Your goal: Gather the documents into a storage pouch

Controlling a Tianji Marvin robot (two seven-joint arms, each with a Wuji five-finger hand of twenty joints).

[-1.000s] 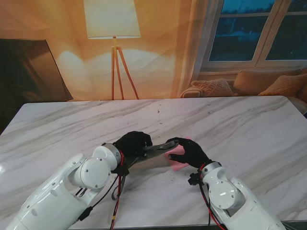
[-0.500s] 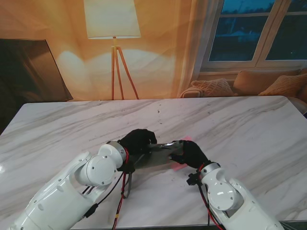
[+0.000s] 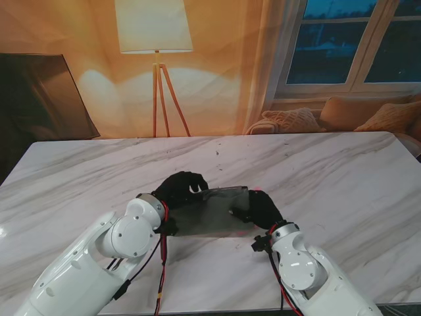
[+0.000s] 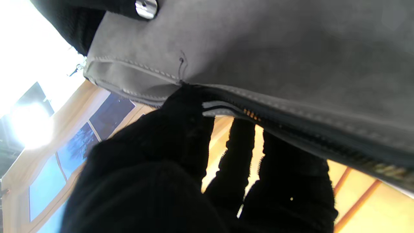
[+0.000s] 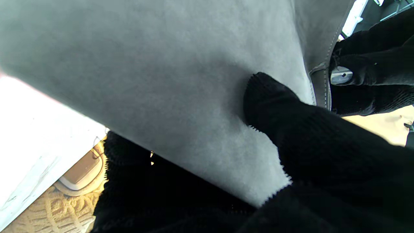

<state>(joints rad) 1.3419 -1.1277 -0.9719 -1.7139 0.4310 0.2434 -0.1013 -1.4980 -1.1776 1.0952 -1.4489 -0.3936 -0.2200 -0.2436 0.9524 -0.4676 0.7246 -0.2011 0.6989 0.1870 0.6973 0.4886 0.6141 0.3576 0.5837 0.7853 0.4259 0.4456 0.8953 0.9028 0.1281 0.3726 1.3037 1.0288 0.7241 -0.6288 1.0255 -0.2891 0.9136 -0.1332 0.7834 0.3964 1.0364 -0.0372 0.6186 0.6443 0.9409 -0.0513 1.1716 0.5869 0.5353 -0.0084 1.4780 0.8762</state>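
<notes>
Item: grey felt zip pouch [image 3: 214, 212], lifted off the marble table [image 3: 342, 178] near its middle, tilted w/ broad face toward me.
Holders: left hand [image 3: 181, 191] letting go of one end by the zip [image 4: 291, 129]; right hand [image 3: 262, 207] gripping the other end, thumb [image 5: 275, 106] pressing the felt face.
Contents: a sliver of pink showing under the right hand, prob. a document; can't confirm it's inside.
Handling note, my judgement: keeping the mouth taut btwn both hands and the zip edge level would help papers slide in w/o snagging the teeth; avoid squeezing the faces together.
</notes>
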